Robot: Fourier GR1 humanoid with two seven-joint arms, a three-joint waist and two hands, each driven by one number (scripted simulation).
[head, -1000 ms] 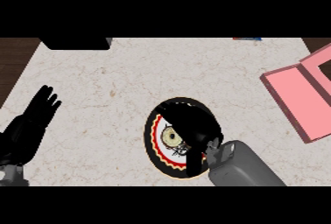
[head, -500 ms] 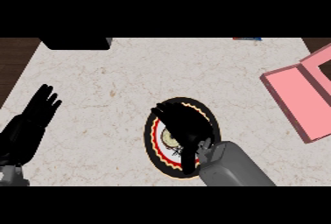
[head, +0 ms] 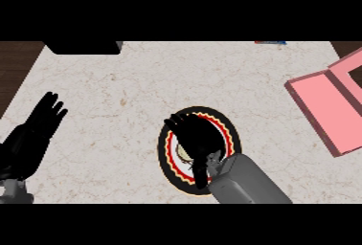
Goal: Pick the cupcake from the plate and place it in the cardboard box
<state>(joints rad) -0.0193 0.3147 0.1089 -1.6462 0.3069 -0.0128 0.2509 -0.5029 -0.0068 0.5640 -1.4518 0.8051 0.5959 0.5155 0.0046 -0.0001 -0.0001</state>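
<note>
Beneath both hands spreads a pale, veined stone surface (head: 127, 86), with dark wood flooring (head: 17, 67) showing beyond its far-left corner and again at the far right. Counted out, the surface carries one plate, one box, one black block and one small blue item, and two hands are over it. The right hand (head: 192, 139) comes in on its grey forearm (head: 247, 184) and lies directly above the plate (head: 228, 128), a round one with a dark rim and a red zigzag band. It covers most of the plate's middle, and I cannot tell whether it is closed on anything or merely spread above. The cupcake does not show plainly; only a cream patch (head: 184, 154) peeps out on the left of the palm, and it could be the cupcake or the plate's own centre. Well to the right of that hand, and apart from it, the pink box (head: 326, 112) lies open at the surface's edge. Far ahead and to its left sits the black block (head: 83, 47); far ahead to its right, the blue item (head: 271, 42). The left hand (head: 32, 136) rests open near the left edge, fingers straight and pointing away.
</note>
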